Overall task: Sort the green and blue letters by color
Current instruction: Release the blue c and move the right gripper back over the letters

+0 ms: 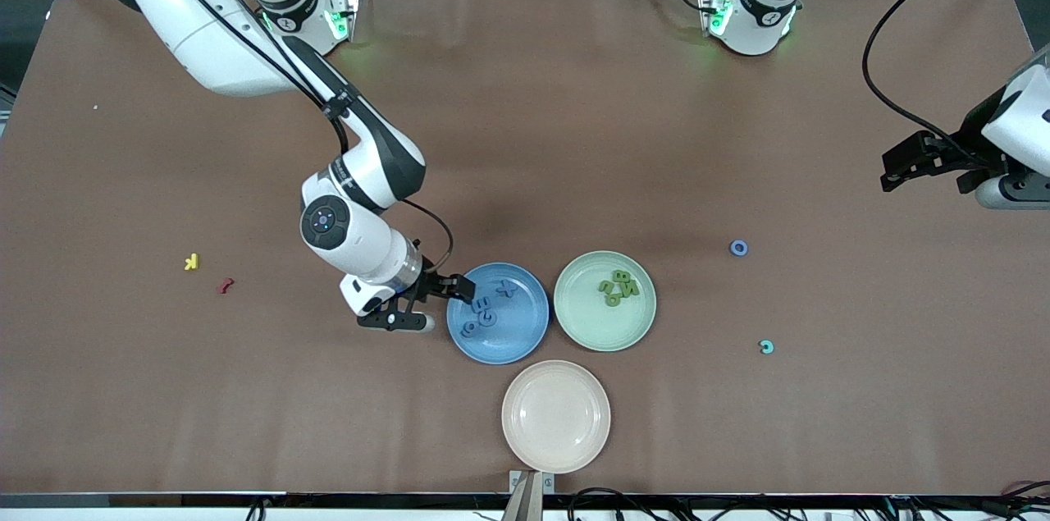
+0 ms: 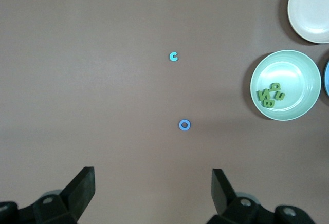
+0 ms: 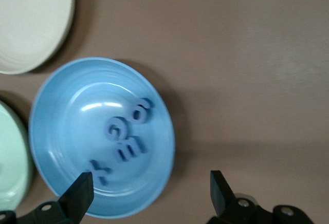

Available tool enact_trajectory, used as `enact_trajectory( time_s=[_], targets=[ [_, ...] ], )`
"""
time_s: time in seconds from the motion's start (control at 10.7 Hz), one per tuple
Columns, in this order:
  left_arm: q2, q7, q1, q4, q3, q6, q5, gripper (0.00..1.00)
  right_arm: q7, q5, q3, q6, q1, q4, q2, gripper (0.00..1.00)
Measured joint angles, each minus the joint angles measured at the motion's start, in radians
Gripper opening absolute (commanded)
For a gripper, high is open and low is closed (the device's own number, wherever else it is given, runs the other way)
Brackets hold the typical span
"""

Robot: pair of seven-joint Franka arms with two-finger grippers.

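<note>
The right gripper hangs spread wide and empty over the blue plate rim — lifting carelessly could clip it, scattering the blue letters inside. One blue ring (unsorted) lies near the green plate — the left gripper, likewise wide, waits above it.

My right end effector is hanging open over the rim of the blue plate, crowding that edge. The green plate is sitting just beside the blue plate, leaving hardly any gap, and the cream plate is closing in nearer the front camera. Bare table is lying farther from that camera than the blue plate.
</note>
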Motion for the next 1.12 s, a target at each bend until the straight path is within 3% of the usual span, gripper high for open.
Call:
enact_trajectory(
  time_s=[0.19,0.37,0.84,1.12],
  targets=[
    [0.001,0.000,0.000,0.000,0.000,0.004,0.000,1.00,-0.024,-0.102,-0.007,-0.117,-0.018,-0.024,-0.060,1.00],
    [0.004,0.000,0.000,-0.001,0.000,0.010,0.000,1.00,-0.064,-0.149,-0.016,-0.142,-0.046,-0.119,-0.152,1.00],
    [0.006,0.000,0.001,-0.002,0.000,0.021,0.000,1.00,-0.210,-0.151,-0.068,-0.151,-0.089,-0.380,-0.409,1.00],
    [0.007,0.000,0.001,-0.002,0.001,0.024,0.000,1.00,-0.343,-0.126,-0.084,-0.242,-0.114,-0.486,-0.566,1.00]
  ],
)
